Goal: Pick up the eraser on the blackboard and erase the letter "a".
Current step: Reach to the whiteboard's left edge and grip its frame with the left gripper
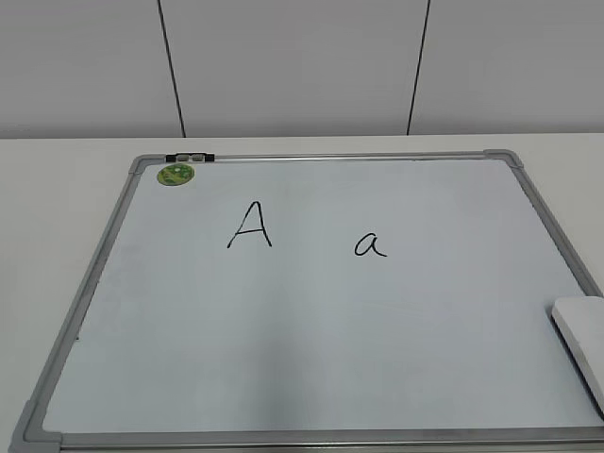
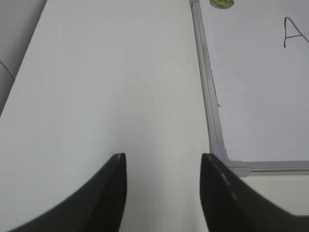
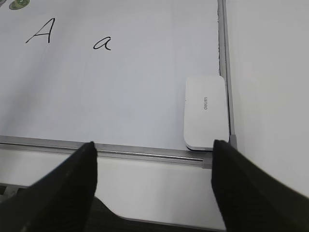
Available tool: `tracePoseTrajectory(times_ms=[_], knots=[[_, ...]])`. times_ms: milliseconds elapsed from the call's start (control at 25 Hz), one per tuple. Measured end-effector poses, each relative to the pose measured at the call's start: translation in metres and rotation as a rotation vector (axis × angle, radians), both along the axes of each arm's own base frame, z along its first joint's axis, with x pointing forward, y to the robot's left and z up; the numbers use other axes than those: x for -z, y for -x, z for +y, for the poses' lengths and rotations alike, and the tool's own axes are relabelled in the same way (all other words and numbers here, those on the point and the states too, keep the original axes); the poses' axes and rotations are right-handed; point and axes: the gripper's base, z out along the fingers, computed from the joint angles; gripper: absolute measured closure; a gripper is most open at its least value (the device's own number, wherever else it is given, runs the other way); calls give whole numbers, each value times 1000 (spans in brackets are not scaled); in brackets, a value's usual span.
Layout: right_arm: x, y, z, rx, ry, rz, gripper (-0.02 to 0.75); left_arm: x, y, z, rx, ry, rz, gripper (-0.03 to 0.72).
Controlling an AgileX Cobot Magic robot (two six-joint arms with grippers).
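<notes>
The blackboard is a white dry-erase board with a silver frame, lying flat on the table. The letter "a" is written right of its middle, and it also shows in the right wrist view. The eraser, a flat white block, lies at the board's near right corner, and it also shows in the right wrist view. My right gripper is open and empty, hovering before the board's near edge, left of the eraser. My left gripper is open and empty over bare table left of the board.
A capital "A" is written left of the small letter. A round green magnet and a small black-and-grey clip sit at the board's far left corner. A grey panelled wall stands behind the table.
</notes>
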Motion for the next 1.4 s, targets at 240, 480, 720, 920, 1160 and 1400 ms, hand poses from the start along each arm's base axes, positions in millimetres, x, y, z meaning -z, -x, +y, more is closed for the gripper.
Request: tracePoseTrajectory(times_ms=[240, 480, 720, 920, 1160, 1400], knots=[[0, 0, 0, 0, 0, 0, 190, -16, -41, -5, 41, 7, 148, 328], [0, 0, 0, 0, 0, 0, 190, -25, -90, -11, 42, 28, 277, 328], [0, 0, 0, 0, 0, 0, 190, -24, -150, -21, 45, 60, 426, 328], [0, 0, 0, 0, 0, 0, 190, -10, -204, -27, 39, 64, 546, 328], [0, 0, 0, 0, 0, 0, 190, 10, -254, -37, 44, 91, 645, 328], [0, 0, 0, 0, 0, 0, 190, 33, -298, -53, 70, 90, 718, 328]])
